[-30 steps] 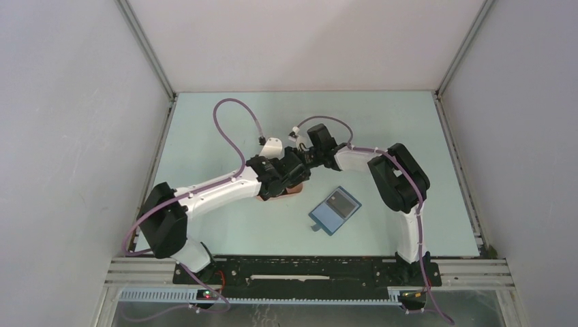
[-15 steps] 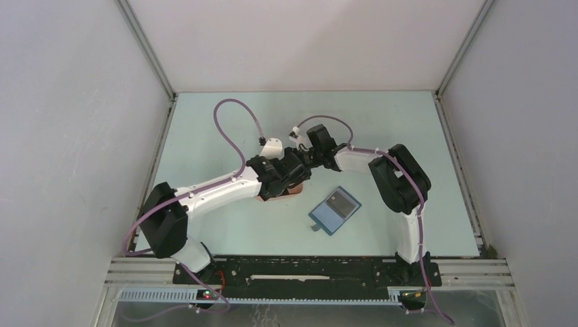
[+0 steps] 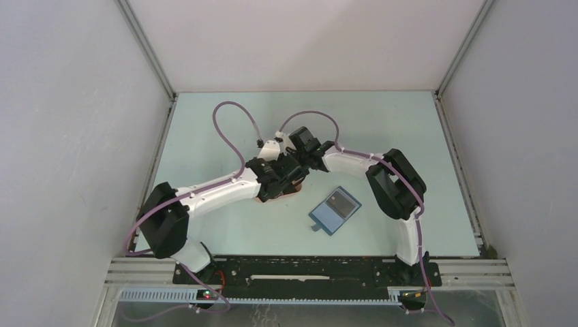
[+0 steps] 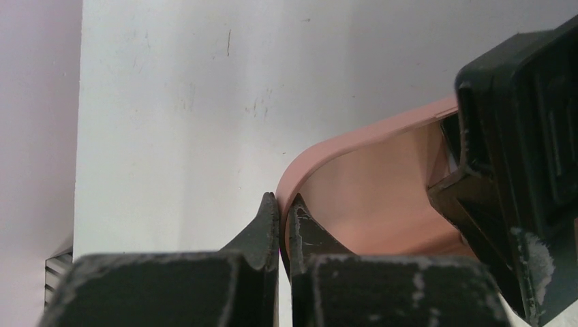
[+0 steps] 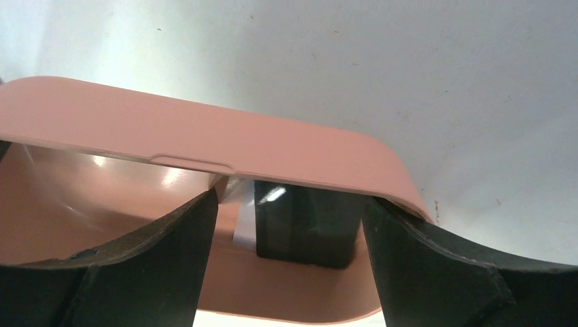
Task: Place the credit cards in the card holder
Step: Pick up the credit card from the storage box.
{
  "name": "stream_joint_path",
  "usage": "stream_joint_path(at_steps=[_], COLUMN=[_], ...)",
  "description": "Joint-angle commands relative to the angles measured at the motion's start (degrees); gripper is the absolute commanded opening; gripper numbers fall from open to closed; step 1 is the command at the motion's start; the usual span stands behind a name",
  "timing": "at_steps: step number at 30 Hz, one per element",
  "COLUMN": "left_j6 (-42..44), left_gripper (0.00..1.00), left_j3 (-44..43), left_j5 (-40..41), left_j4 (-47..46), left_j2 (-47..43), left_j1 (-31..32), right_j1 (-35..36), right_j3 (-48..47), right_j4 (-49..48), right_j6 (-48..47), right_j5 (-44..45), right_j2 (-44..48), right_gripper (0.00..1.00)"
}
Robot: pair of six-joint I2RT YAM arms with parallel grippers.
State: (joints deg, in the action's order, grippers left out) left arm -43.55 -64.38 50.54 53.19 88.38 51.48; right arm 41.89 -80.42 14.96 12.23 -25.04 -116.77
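Observation:
The blue card holder (image 3: 334, 210) lies folded on the table, right of both grippers. A black credit card (image 5: 307, 228) stands on edge inside the pink tray (image 5: 204, 139), leaning on its far wall, with a white flat piece (image 5: 243, 221) just left of it. My right gripper (image 5: 290, 204) is open inside the tray, one finger on each side of the black card. My left gripper (image 4: 285, 208) is shut on the pink tray's rim (image 4: 354, 139), one finger outside and one inside. In the top view both grippers (image 3: 283, 178) (image 3: 300, 165) meet over the tray (image 3: 270, 197).
The right gripper's black body (image 4: 518, 170) fills the right side of the left wrist view, close to the left fingers. The light table (image 3: 225, 225) is enclosed by grey walls and a metal frame (image 3: 163, 88).
The right gripper has moved down, deeper into the tray beside the left gripper, and its jaws have spread wider. The left gripper, tray and card holder stay put.

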Motion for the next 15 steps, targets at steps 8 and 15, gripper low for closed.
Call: stream_joint_path(at_steps=[8, 15], left_j6=[-3.8, -3.82], left_gripper=[0.0, 0.0], left_j3=[2.33, 3.3], left_j5=[-12.95, -14.78], left_j4=[-14.69, -16.25], left_j2=[-3.37, -4.92], left_j1=[1.61, 1.61], right_j1=[3.39, 3.49], right_j3=[-1.23, -2.02], right_j4=[-1.2, -0.83], right_j6=[-6.52, -7.03], right_j5=[12.52, 12.13], right_j2=[-4.91, -7.5], right_gripper=[0.8, 0.61])
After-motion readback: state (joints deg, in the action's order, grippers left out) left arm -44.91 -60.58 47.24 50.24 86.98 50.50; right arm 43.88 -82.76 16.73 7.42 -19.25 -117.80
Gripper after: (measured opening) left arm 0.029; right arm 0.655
